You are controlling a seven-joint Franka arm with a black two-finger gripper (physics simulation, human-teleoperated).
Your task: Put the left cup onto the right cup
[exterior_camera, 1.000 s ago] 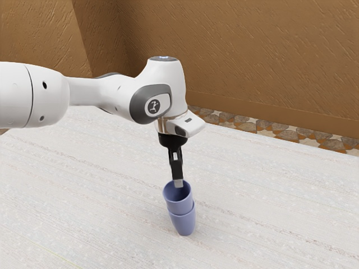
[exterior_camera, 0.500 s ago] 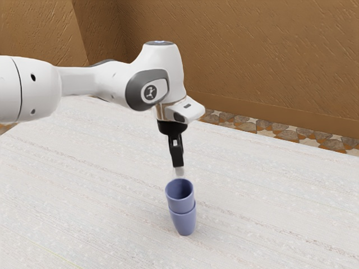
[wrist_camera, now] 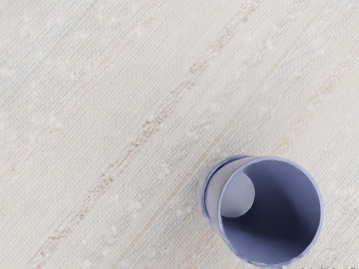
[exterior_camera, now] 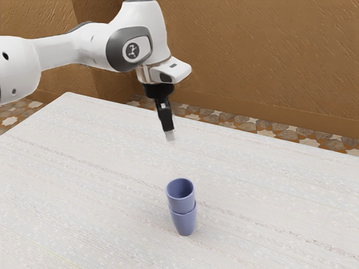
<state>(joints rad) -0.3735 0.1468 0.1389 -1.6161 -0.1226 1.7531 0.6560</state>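
Two cups [exterior_camera: 180, 194], one table [exterior_camera: 73, 162]

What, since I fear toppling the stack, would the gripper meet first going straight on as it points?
Probably the upper cup: the gripper points down, tilted toward it. Depth is unclear; it could meet the table beside it.

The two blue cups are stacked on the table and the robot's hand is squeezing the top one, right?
Not quite. The top cup does sit in the bottom cup on the table, but the gripper isn't squeezing it. The exterior view shows the gripper hanging well above the stack, touching neither cup.
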